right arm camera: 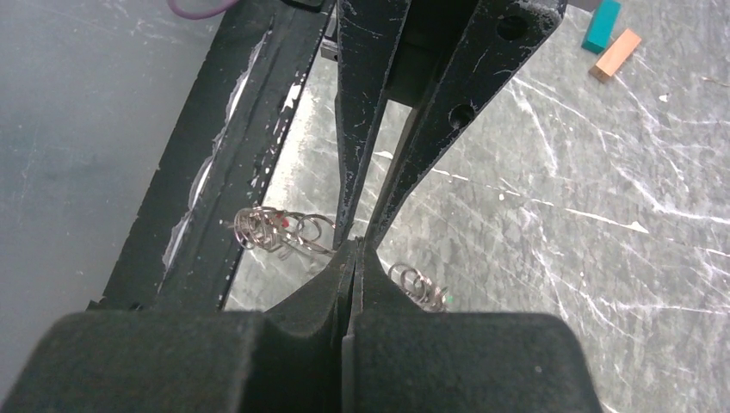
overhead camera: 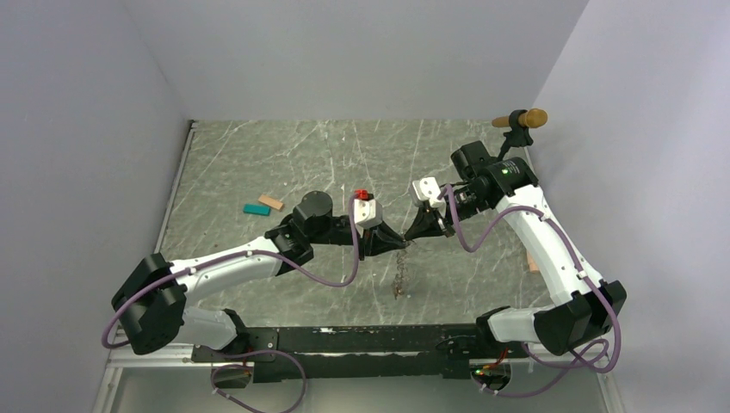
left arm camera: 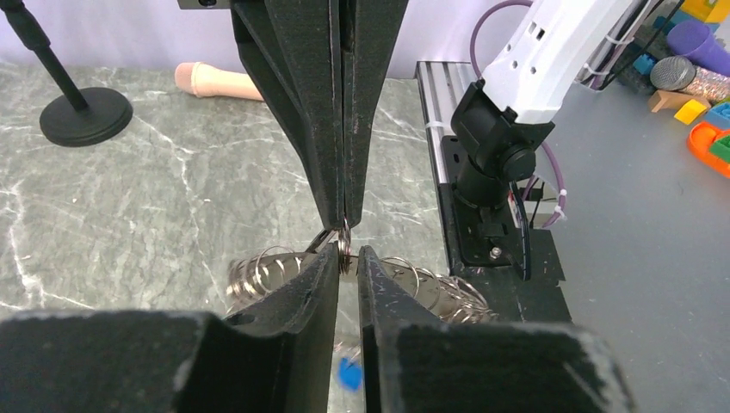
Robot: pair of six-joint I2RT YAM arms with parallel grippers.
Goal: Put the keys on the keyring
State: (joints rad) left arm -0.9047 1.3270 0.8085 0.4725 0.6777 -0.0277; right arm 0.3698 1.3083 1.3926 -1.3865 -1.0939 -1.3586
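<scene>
- No word, number, label or brand mark can be read in any of the three views.

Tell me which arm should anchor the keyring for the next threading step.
Right, probably: the right gripper is shut on a loop of the keyring, while the left gripper sits loosely around the same loop with a slit between its fingers, so it looks easier to free.
</scene>
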